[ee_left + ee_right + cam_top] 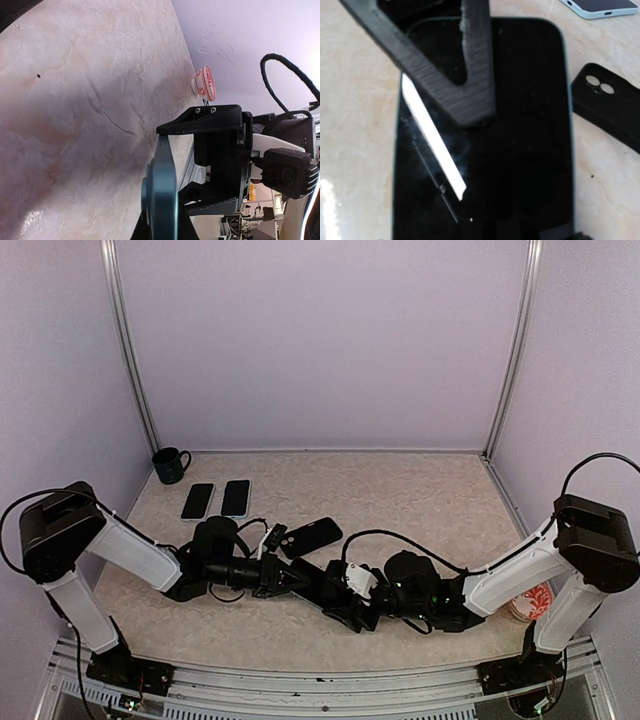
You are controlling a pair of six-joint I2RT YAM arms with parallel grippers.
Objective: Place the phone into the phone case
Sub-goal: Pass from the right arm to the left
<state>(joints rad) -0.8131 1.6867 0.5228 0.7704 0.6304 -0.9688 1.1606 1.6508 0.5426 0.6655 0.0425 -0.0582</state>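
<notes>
The phone [520,130] has a dark screen and a teal rim and faces up, and in the left wrist view I see it edge-on [164,190], raised off the table. My left gripper [162,231] is shut on one end of it, with one finger [470,85] lying across the screen. My right gripper [347,592] meets it from the other end, its fingers [200,120] spread across the phone's width. The black phone case [312,536], also in the right wrist view [607,102], lies empty on the table just beyond both grippers.
Two other phones [197,501] [236,497] lie side by side at the back left, next to a dark mug [170,465]. A red-and-white round object [530,602] sits by the right arm. Purple walls enclose the table [420,490].
</notes>
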